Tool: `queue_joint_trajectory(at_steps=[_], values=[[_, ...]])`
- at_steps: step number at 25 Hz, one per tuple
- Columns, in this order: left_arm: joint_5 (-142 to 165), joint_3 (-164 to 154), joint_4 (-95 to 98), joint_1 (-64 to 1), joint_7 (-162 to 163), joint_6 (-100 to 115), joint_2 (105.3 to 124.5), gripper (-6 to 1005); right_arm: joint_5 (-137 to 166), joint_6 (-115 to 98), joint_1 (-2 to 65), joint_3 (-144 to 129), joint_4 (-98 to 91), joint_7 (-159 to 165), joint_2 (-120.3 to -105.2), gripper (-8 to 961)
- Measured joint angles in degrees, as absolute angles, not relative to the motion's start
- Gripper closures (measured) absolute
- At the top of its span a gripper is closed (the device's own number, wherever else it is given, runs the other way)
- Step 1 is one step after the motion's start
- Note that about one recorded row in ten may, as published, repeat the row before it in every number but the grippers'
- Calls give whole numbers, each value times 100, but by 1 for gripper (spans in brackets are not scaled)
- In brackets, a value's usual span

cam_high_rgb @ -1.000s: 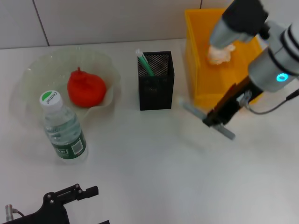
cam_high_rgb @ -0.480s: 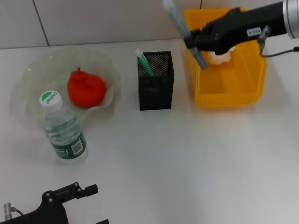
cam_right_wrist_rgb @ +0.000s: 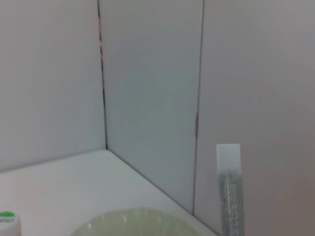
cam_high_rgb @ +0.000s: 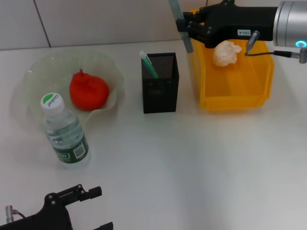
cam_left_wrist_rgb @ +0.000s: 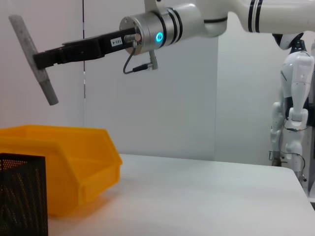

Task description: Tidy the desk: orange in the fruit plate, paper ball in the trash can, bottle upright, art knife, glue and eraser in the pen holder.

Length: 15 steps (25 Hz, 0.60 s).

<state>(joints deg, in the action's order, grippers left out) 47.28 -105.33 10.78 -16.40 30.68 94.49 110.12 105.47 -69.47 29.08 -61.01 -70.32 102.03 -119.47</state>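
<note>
Carried art knife (cam_high_rgb: 180,24) clamped in right gripper (cam_high_rgb: 188,26) jaws above worktop, short of pen holder (cam_high_rgb: 160,82); next needed lowering in; left gripper (cam_high_rgb: 72,203) parked, jaws unclear.

Our right arm reaches in level from the right, high over the far side of the desk, wrist ring lit. Our right gripper (cam_high_rgb: 188,25) has its black fingers (cam_left_wrist_rgb: 47,56) clamped on the art knife (cam_high_rgb: 180,23), which hangs tilted. Our left gripper (cam_high_rgb: 72,201) sits low at the near edge, parked, its dark frame just showing.
</note>
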Motion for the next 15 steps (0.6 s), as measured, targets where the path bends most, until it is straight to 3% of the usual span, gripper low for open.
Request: queue_joint_trajectory(at_steps=[15], values=[[4718,-10467,1082,-1614,3034,9449,10999,311,7726,-6661,3006,-6030,-4357,6477,-11925,818]])
